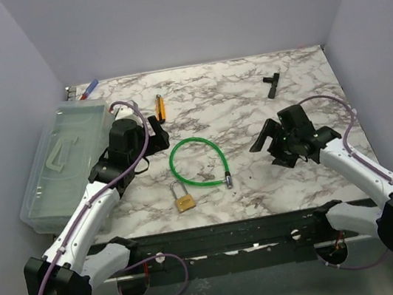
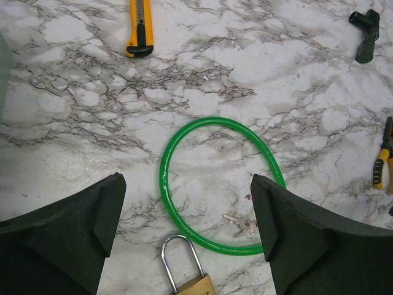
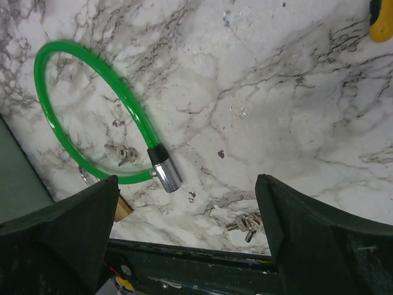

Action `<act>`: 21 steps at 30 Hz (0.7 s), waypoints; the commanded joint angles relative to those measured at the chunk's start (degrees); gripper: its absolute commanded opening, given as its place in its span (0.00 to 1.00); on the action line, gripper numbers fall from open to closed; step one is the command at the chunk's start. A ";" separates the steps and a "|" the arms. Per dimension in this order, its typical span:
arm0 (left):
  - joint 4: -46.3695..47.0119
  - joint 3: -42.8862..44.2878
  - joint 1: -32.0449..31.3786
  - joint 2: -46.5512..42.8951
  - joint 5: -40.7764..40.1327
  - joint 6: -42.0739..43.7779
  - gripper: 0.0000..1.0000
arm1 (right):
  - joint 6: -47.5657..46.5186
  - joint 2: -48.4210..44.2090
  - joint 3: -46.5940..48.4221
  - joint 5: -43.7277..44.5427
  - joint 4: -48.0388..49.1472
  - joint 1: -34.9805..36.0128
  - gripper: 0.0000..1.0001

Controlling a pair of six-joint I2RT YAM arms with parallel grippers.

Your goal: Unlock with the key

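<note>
The small brass padlock (image 1: 183, 201) lies on the marble table with its steel shackle (image 2: 181, 261) closed, just outside the near side of the green cable loop (image 1: 199, 161). The tiny silvery key (image 2: 241, 225) rests inside that loop near its edge, and it shows in the right wrist view too (image 3: 123, 153). Another small bunch of keys (image 3: 249, 222) lies close to the table's front edge. My left gripper (image 2: 187, 184) hovers open above the loop and padlock, holding nothing. My right gripper (image 3: 187, 181) is open and empty too, right of the loop's metal end (image 3: 164, 172).
A yellow utility knife (image 1: 160, 107) and a black T-shaped tool (image 1: 272, 84) lie toward the back. Yellow-handled pliers (image 2: 384, 160) rest to the right. A clear plastic box (image 1: 65, 164) stands at the left. The table's dark front rail (image 3: 202, 264) is near the second keys.
</note>
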 commanded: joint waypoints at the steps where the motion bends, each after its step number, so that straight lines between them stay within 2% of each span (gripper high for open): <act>1: 0.71 -1.12 -0.44 -0.69 -1.52 1.76 0.89 | 4.52 0.37 2.12 7.50 -5.98 5.50 1.00; 9: 0.63 -0.44 -0.49 0.31 -0.02 1.30 0.87 | 18.39 2.79 5.15 19.07 -14.90 18.93 0.96; 13: 0.62 -0.83 -0.52 -1.04 0.28 1.31 0.86 | 27.45 5.64 5.78 21.85 -17.25 26.70 0.93; 16: 0.62 -1.27 -0.64 -1.90 -0.94 1.56 0.85 | 33.88 8.12 6.07 23.18 -19.67 31.13 0.86; 21: 0.62 -1.30 -1.13 -2.07 -1.20 1.76 0.85 | 40.15 11.21 5.21 23.84 -21.45 34.92 0.79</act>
